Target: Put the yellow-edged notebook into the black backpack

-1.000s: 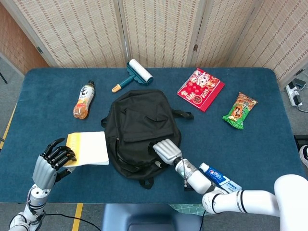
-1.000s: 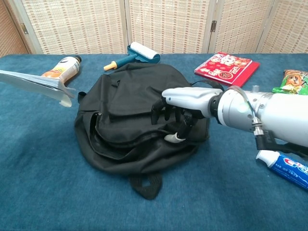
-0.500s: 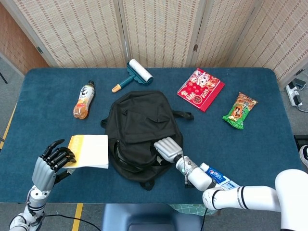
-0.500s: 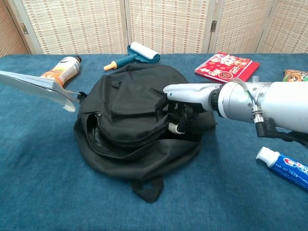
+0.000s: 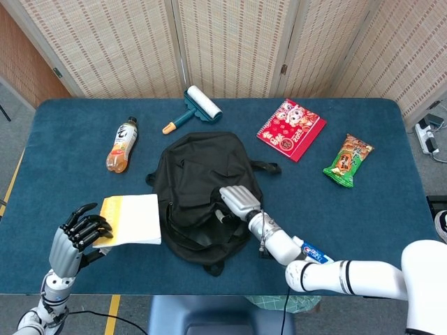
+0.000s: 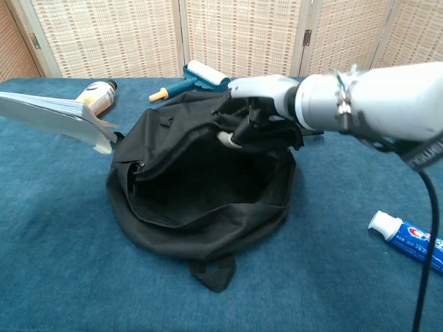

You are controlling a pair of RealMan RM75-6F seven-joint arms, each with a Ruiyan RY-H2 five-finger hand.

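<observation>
The black backpack lies mid-table with its mouth pulled wide, the dark inside showing in the chest view. My right hand grips the upper flap and holds it lifted. The yellow-edged notebook is held by my left hand just left of the backpack, tilted, its near corner close to the bag's left side. In the chest view the left hand itself is out of frame.
An orange drink bottle lies left of the bag's far end and a lint roller behind the bag. A red booklet and a green snack packet sit at the right. A toothpaste tube lies near the front right.
My right hand has raised the backpack's flap upward and back, opening the mouth wide. The notebook has edged slightly right toward the bag.
</observation>
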